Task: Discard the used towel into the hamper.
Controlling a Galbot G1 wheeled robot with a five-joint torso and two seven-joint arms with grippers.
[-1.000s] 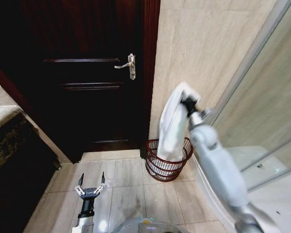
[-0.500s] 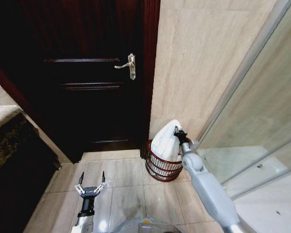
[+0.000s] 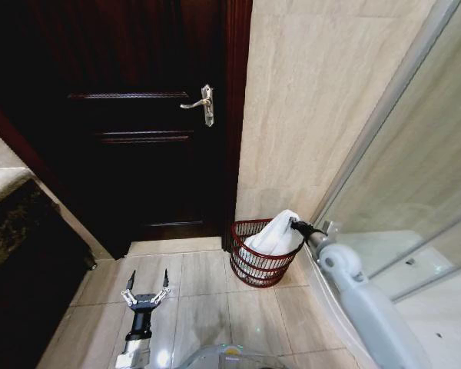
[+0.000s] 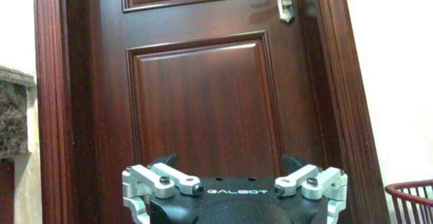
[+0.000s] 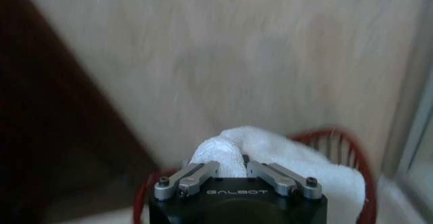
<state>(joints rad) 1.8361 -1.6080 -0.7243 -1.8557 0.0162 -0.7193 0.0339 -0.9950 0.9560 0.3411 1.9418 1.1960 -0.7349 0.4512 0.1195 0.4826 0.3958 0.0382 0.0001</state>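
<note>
One fold of the towel (image 5: 220, 155) remains pinched between the right gripper (image 3: 296, 224) fingers, at lower centre-right of the head view. We note the arm has descended from shoulder height, so most of the white terry cloth now rests inside the hamper (image 3: 250, 270), a red-brown openwork basket against the wall; release remains. The left gripper (image 3: 145, 296), fingers spread, idles at lower left.
</note>
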